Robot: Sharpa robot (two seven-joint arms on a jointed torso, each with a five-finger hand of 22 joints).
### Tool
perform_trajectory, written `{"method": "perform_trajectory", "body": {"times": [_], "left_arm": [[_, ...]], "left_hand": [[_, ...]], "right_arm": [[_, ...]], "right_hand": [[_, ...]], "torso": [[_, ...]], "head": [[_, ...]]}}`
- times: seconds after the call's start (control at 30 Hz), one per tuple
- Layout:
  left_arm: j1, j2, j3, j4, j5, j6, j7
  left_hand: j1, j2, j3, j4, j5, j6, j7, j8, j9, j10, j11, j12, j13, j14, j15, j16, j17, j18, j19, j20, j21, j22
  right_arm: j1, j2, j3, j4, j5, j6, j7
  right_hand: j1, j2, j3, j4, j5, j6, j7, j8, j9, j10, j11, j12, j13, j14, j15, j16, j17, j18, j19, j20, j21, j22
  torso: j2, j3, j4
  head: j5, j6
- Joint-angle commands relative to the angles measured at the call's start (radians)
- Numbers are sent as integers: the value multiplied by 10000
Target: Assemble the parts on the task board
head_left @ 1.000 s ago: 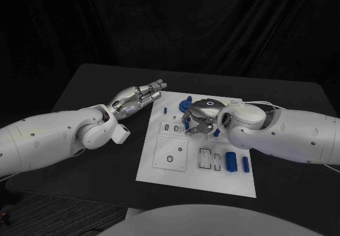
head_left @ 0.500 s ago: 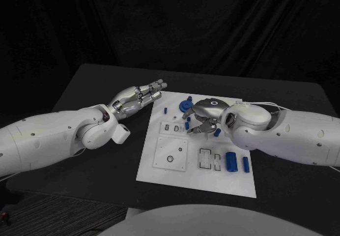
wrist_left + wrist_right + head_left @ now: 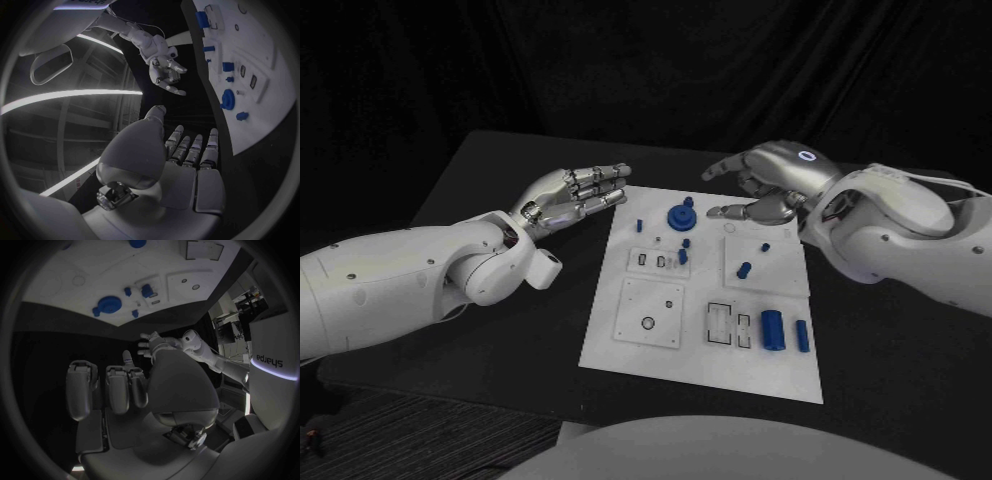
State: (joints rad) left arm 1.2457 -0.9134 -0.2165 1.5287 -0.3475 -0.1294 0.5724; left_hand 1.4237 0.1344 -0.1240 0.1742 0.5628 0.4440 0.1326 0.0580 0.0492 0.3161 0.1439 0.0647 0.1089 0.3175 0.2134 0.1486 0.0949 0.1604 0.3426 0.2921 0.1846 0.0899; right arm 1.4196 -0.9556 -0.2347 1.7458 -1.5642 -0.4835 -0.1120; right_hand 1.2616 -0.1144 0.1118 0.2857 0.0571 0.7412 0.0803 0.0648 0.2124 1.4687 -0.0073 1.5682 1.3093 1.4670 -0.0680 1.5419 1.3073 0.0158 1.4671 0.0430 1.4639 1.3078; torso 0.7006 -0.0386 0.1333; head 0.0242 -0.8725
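Left hand (image 3: 574, 195) hovers empty, fingers spread, off the task board's (image 3: 632, 345) far left corner; right hand (image 3: 769, 185), likewise wide and empty, hangs above its far edge.

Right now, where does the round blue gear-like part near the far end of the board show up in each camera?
Head view: round blue part at the task board's far end, between both hands.
Left wrist view: it lies on the board beyond the fingertips.
Right wrist view: it sits near the board's edge.
Shared landmark: the small blue peg beside it.
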Motion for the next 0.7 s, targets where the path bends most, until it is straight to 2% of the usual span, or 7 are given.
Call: {"method": "perform_trajectory", "body": {"times": [0.03,0.13,0.2,0.37,0.57,0.63,0.7], "left_arm": [[188,-21,19,134,4,-1607,279],[463,92,20,45,-393,-1808,-315],[663,203,20,-67,-905,-1706,-867],[956,318,20,-75,-1931,-1456,-1959],[1291,572,21,-147,-3751,-1184,-3621],[1366,702,21,-228,-4488,-902,-4589],[1419,867,21,-339,-5020,-492,-5678]], "left_hand": [[79,144,208,372,-860,162,47,41,18,1419,233,167,835,870,122,888,126,-240,766,-22,245,47],[58,117,203,1087,-2106,324,25,20,27,2809,1058,583,1738,2026,289,2155,282,-415,1862,-46,650,148],[-268,166,-19,1167,-2709,423,138,14,36,3430,1167,761,2306,2476,163,2811,344,-337,2738,-108,997,253],[-707,322,-479,1167,-3174,452,220,-23,39,4418,799,2635,3601,3632,-328,4828,1001,-14,4219,-279,1661,496],[-853,524,-1058,1028,-3435,1549,315,189,145,4499,-83,8218,6925,4525,-1141,9736,3554,148,5885,-911,3666,1668],[-2684,746,-1838,1093,-4951,3363,384,965,433,9888,-449,13298,11967,9366,-1676,13376,10046,8,7172,-1346,6134,3510],[-3797,525,-2588,1169,-5184,4103,307,1447,713,11653,-503,14566,13754,11257,-1704,14054,12890,-323,8093,-1541,8653,6459]], "right_arm": [[214,-412,-5,192,929,-674,480],[334,-802,-40,242,1063,-634,570],[385,-1062,-80,244,1129,-722,625],[413,-1226,-118,159,1177,-872,664],[347,-1270,-134,16,1198,-968,704],[298,-1250,-136,-54,1201,-985,753],[237,-1215,-137,-146,1203,-1019,785]], "right_hand": [[-29,174,11,23,-10,116,0,88,-14,1021,-61,26,2615,945,-70,10,2212,99,580,-68,36,2294],[46,218,39,-21,18,97,-8,68,-41,1021,-61,26,2615,942,-68,2,2199,100,578,-65,32,2292],[84,228,47,-34,26,126,-15,80,-46,1021,-65,26,2615,944,-70,7,2206,99,579,-65,34,2293],[141,245,60,-51,50,181,-17,102,-51,1021,-69,26,2615,943,-73,4,2202,97,583,-67,43,2296],[229,310,90,-65,126,300,-10,146,-57,1021,-68,26,2615,942,-76,2,2198,96,586,-69,50,2298],[256,337,98,-69,170,339,-6,158,-61,1021,-66,26,2615,940,-74,-5,2187,95,587,-69,53,2299],[284,384,110,-73,248,382,-1,170,-68,1021,-63,26,2615,939,-72,-7,2182,99,581,-69,40,2294]], "torso": [[-122,11,-98],[-192,40,-163],[-232,94,-201],[-339,252,-404],[-461,407,-588],[-485,452,-642],[-523,509,-742]], "head": [[31,-1],[78,-1],[121,-1],[259,-1],[356,-1],[390,-1],[477,-1]]}}
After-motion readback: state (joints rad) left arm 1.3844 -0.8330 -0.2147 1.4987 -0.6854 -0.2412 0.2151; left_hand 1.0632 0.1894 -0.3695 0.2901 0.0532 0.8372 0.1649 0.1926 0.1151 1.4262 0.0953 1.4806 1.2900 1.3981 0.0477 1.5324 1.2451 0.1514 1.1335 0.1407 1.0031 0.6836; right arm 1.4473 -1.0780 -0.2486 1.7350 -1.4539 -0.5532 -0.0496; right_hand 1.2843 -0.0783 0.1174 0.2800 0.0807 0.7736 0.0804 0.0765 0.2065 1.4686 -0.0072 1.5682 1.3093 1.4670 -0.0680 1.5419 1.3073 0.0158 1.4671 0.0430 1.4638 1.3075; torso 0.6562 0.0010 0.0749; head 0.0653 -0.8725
